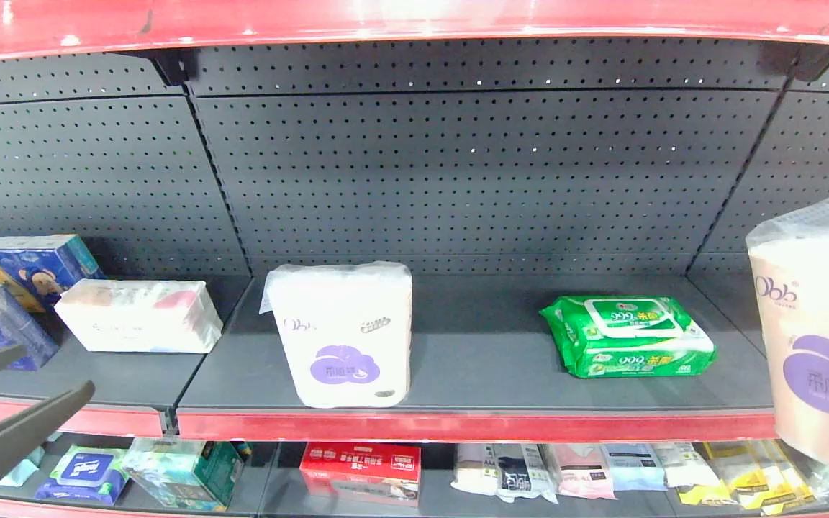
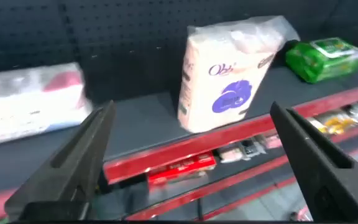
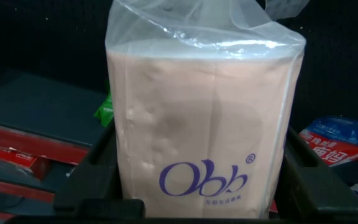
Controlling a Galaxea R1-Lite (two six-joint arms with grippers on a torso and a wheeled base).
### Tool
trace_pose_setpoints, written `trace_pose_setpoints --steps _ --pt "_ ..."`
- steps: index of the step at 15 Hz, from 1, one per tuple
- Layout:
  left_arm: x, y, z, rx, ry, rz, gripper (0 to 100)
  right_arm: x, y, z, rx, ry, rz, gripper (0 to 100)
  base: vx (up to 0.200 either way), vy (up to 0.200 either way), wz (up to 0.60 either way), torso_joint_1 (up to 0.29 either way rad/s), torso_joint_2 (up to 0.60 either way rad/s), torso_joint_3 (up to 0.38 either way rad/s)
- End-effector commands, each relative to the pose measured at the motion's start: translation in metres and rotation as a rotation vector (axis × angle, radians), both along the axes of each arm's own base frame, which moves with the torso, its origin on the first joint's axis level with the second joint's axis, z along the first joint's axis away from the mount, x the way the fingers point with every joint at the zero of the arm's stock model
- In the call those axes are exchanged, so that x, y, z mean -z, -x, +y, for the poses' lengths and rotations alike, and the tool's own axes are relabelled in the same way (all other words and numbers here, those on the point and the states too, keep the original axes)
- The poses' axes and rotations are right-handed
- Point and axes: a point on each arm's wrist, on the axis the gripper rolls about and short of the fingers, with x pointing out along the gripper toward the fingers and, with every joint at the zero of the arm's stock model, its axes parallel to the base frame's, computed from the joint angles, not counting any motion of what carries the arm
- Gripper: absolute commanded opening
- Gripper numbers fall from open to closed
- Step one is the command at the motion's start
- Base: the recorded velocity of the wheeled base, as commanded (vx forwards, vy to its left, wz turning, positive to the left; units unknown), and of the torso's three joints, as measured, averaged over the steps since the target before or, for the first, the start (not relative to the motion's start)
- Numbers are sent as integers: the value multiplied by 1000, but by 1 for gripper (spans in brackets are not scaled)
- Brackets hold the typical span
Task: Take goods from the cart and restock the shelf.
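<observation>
While the right gripper [image 3: 201,180] clamps it from both sides, the held pack [image 1: 817,345] of paper rolls hangs upright, long axis vertical, well to the right of the standing pack [image 1: 346,334] and seemingly out in front of the shelf's [image 1: 486,352] red lip [image 1: 472,426]. Green wipes [image 1: 627,337] lie flat between the two packs. Bare board shows just right of the standing pack, so the carry looks to run leftward and inward from the hand. The left gripper [image 2: 191,112] sits off to the standing pack's left, spread wide and empty, so the right arm is plainly the one placed for this.
</observation>
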Motion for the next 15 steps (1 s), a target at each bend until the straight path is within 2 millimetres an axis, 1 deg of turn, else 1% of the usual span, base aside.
trace_pose_setpoints --steps 1,2,3,4,5,6,7,8,9,13,14,15 --pt "-5 27 -8 -85 -34 -69 100 -2 -2 0 -2 0 -3 0 0 0 0 0 0 0" --pt "1 32 -8 -192 -37 -22 100 -3 -4 0 -2 0 -1 0 0 0 0 0 0 0" --pt "5 33 -6 -261 -43 9 100 -4 -5 0 -2 -1 -2 0 0 0 0 0 0 0" --pt "6 32 -5 -317 -49 25 100 -4 -5 0 -2 -3 -4 0 0 0 0 0 0 0" --pt "6 32 -5 -326 -50 30 100 -4 -4 0 -1 -4 -5 0 0 0 0 0 0 0" --pt "11 35 -7 -293 -53 25 100 -4 -4 0 2 -9 -5 0 0 0 0 0 0 0" --pt "14 40 -12 -172 -43 4 100 -3 -4 0 4 -10 -4 0 0 0 0 0 0 0" --pt "14 43 -14 -89 -37 -9 100 -3 -4 0 4 -10 -4 0 0 0 0 0 0 0" --pt "16 46 -19 85 -22 -18 100 -6 -4 0 7 -8 -11 0 0 0 0 0 0 0" --pt "29 43 -24 321 3 33 100 -9 -4 -1 19 -6 -22 0 0 0 0 0 0 0" --pt "35 39 -22 225 -42 50 100 -10 -4 -1 23 -5 -24 0 0 0 0 0 0 0" --pt "40 40 -19 66 -72 62 100 -10 -4 -1 23 -2 -25 0 0 0 0 0 0 0"
